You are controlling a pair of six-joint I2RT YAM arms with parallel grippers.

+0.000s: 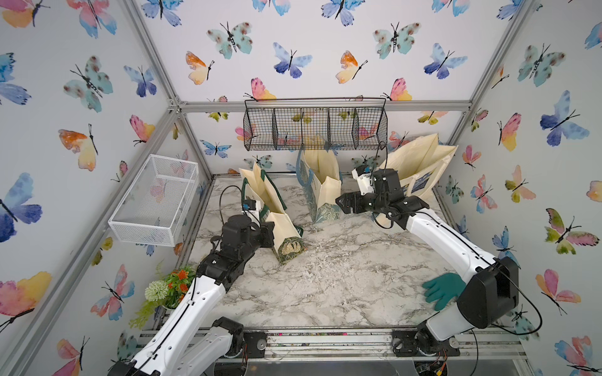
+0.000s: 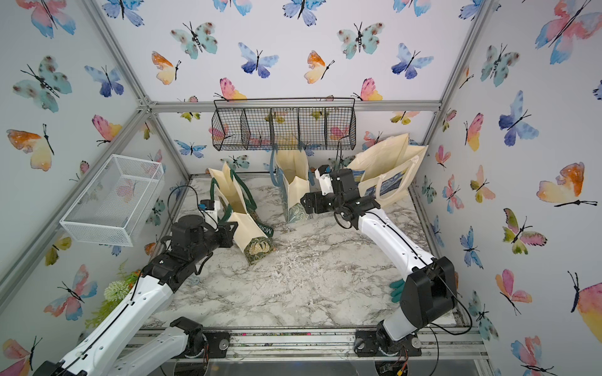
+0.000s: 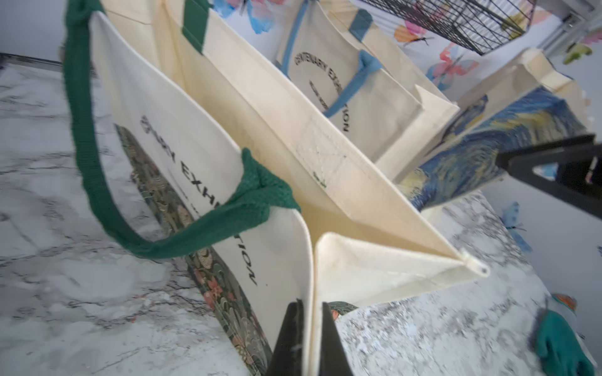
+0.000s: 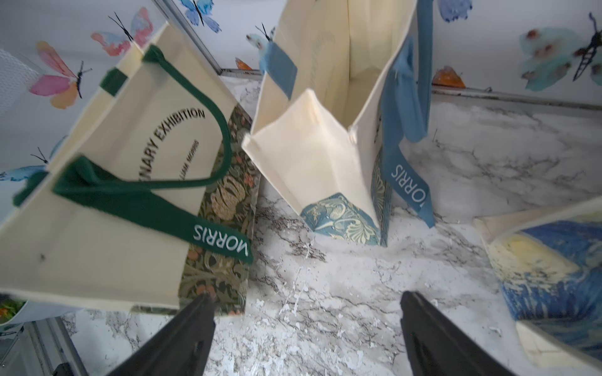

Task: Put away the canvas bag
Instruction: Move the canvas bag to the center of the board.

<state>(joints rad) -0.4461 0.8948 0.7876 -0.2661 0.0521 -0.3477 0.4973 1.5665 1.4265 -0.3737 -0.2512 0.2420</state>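
1. Nearest the lens: left fingers [image 3: 288,341], clenched on the green-handled bag [image 3: 182,146]. Both pads pinch the cream cloth at the top edge of its side fold.
2. Green-handled bag: on the counter [image 1: 325,280], left rear, leaning, mouth gaping. Its floral base rests on the marble. One green handle [image 3: 88,136] loops loose over the printed face.
3. On the other side, right fingers [image 4: 433,335]: released and spread wide, with nothing between them, over bare counter.
4. In both top views the right fingers sit just beside the lower corner of the blue-handled bag [image 1: 321,182]. They do not touch it.
5. Blue-handled bag: upright at rear centre, under the black wire basket [image 1: 316,127] on the rear wall, and apart from the green-handled bag.
6. Painted bag [image 1: 420,166]: right rear, leaning toward the corner, behind the right arm.
7. White mesh basket [image 1: 153,198]: fixed to the left wall, above counter level.
8. Green glove [image 1: 443,289]: flat on the counter, right front, partly hidden by the right arm.
9. Potted flowers [image 1: 169,286]: left front corner, beside the left arm.
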